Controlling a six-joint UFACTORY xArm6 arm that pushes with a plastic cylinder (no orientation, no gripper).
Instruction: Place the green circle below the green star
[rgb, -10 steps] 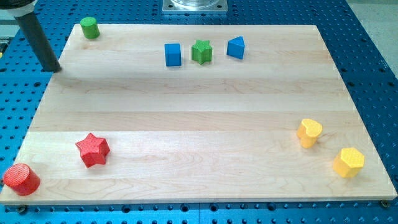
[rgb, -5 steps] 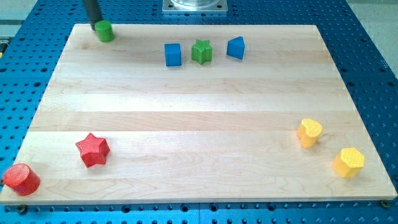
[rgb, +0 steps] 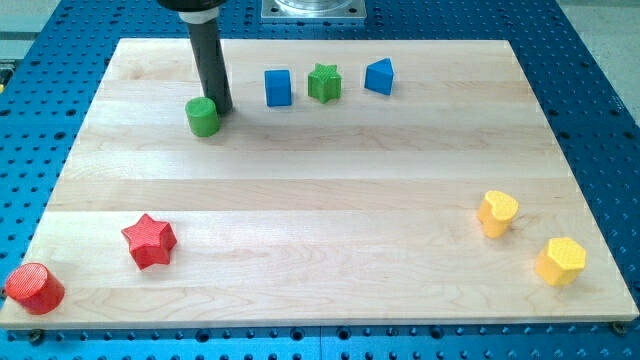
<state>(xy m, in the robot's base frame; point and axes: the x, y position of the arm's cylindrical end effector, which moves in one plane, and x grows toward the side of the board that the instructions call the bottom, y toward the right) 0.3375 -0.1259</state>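
Note:
The green circle (rgb: 203, 117) is a short green cylinder on the wooden board (rgb: 320, 190), left of centre in the upper part. The green star (rgb: 323, 83) sits near the view's top, between a blue cube (rgb: 278, 88) on its left and a blue wedge-like block (rgb: 379, 76) on its right. My tip (rgb: 222, 108) touches the green circle at its upper right edge. The rod rises from there to the view's top. The circle lies well to the left of the star and slightly lower.
A red star (rgb: 149, 240) and a red cylinder (rgb: 34, 288) sit at the bottom left. A yellow heart (rgb: 497, 212) and a yellow hexagon (rgb: 561, 261) sit at the lower right. A metal mount (rgb: 313, 9) is at the top edge.
The green circle has slid from the board's top left corner down and to the right. My tip moved with it, from the left edge across the top to its present spot.

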